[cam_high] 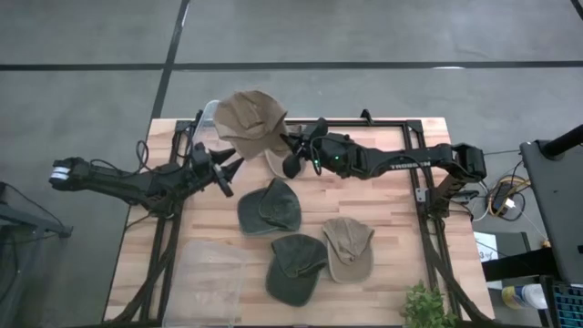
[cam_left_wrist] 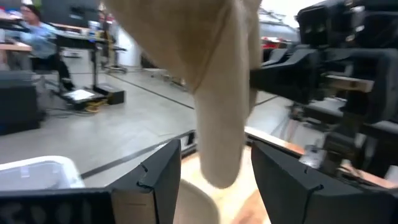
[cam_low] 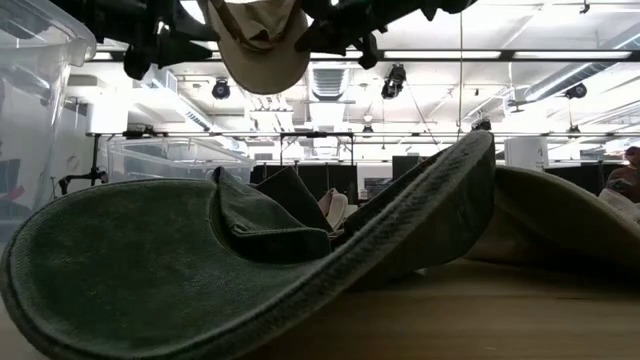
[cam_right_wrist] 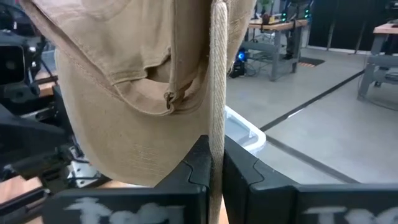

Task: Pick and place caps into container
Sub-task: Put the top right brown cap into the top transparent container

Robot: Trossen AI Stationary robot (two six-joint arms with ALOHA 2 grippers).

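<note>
Grey concrete floor surrounds the wooden table (cam_high: 383, 264), seen from above with both dark arms reaching toward its far middle. From the right side, the right arm stretches level across the table, and the right gripper (cam_high: 290, 144) is clamped tight on a tan cap (cam_high: 248, 120) held up in the air at the far edge. From the left, the left arm angles in, and the left gripper (cam_high: 233, 169) has its fingers about half open just beside the hanging cap, holding nothing.

On the wood lie two dark olive caps (cam_high: 270, 207) (cam_high: 296, 266) and a second tan cap (cam_high: 349, 249), close together near the middle. A clear plastic container (cam_high: 211, 278) sits at the near left corner, and a small green plant (cam_high: 428, 308) stands at the near right edge.

Only the right wrist view shows the grip itself: the two fingers (cam_right_wrist: 198, 167) press together on a thin fold of tan fabric (cam_right_wrist: 217, 93), with the cap's crown sagging beside it. Only the left wrist view shows that the cap's lower end (cam_left_wrist: 221, 124) hangs between the open left fingers (cam_left_wrist: 160, 174); whether they touch it I cannot tell. A seated person (cam_left_wrist: 37, 37) shows far back in the room.

From table height, an olive cap's brim (cam_low: 200, 260) fills the picture, and the lifted tan cap (cam_low: 262, 45) hangs overhead.
</note>
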